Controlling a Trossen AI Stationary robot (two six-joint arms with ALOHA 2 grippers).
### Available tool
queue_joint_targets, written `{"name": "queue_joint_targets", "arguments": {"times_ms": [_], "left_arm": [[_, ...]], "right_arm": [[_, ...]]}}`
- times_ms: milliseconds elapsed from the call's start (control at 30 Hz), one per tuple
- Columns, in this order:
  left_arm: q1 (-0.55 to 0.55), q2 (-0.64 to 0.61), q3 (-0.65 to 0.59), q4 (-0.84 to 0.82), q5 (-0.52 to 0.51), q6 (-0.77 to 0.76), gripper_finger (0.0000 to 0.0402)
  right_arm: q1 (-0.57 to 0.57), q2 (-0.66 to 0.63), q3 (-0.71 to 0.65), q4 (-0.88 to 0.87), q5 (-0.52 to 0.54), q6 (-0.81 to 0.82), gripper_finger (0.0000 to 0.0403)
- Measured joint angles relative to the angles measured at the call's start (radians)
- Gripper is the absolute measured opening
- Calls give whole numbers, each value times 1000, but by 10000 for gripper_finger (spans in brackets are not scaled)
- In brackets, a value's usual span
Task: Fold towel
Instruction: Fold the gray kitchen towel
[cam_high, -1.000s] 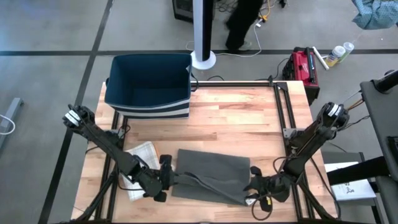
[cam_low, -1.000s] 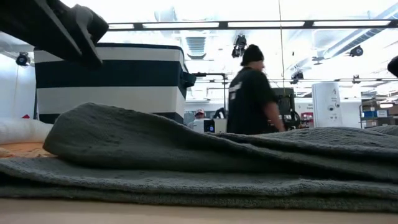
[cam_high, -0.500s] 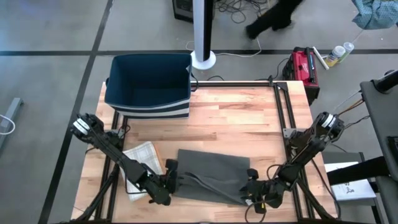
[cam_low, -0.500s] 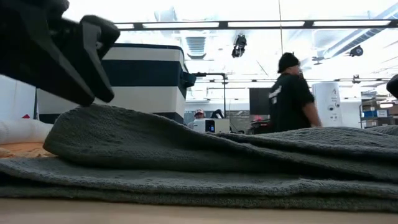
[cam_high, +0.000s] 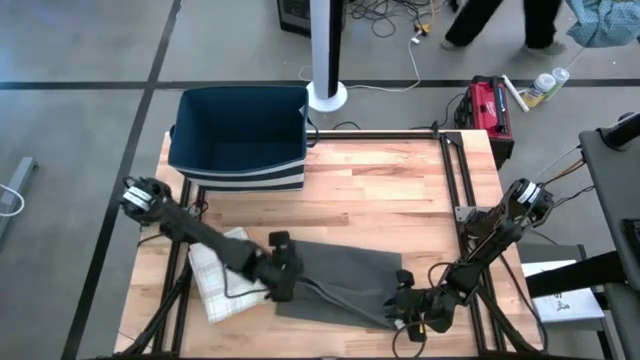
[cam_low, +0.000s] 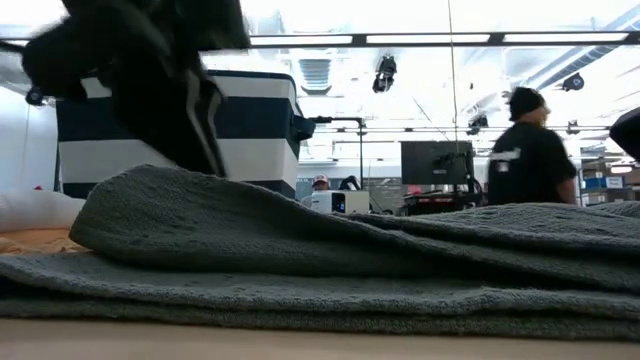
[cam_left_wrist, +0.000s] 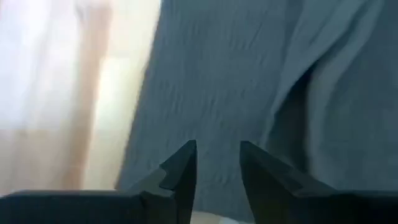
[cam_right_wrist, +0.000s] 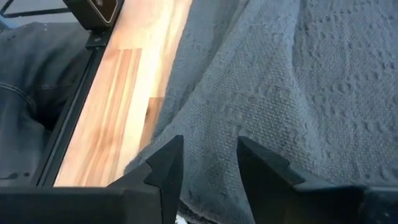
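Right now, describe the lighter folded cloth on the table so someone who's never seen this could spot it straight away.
Start at the striped navy bin at the wooden table's far left. Come toward the near left edge: the white cloth lies there, partly under the left arm. Unlike the dark grey towel beside it, it is pale and faintly checked.

The left arm reaches in from the left edge of the surface (cam_high: 400, 200), slanting down toward the front middle, its end effector (cam_high: 283, 272) low. Its two dark fingers (cam_left_wrist: 180, 171) stand parted with a narrow gap, nothing between them. The right arm folds down from the right edge, elbow bent, with its end effector (cam_high: 408, 300) low near the front. Its fingers (cam_right_wrist: 165, 168) also stand apart, holding nothing.
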Motion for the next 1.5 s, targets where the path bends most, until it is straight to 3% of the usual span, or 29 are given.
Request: {"name": "queue_joint_targets", "arguments": {"times_ms": [100,233,467,700,833,967,1067,1233,1333,1500], "left_arm": [[63,17,-12,-1,149,4,99],[68,31,0,6,312,4,82],[-52,51,63,9,352,-33,76],[-126,65,74,0,266,-82,76],[-127,63,88,-22,227,-77,76],[-127,54,168,-102,80,-12,75],[-124,53,194,-114,-28,14,75],[-121,53,135,-84,20,15,75],[-144,55,97,-16,23,-19,75],[-203,54,38,238,-87,47,78]], "right_arm": [[-3,-4,0,-2,0,-1,140],[-3,-17,0,-3,0,-9,144],[-3,-40,0,-3,0,-19,154],[-3,-40,0,-2,1,-19,153],[-10,-40,21,1,62,-42,148],[-40,-14,87,6,189,-175,142],[-80,40,136,4,218,-214,140],[-109,150,201,-4,188,-222,145],[-104,192,258,-2,191,-309,150],[-102,259,375,-33,221,-450,166]]}}
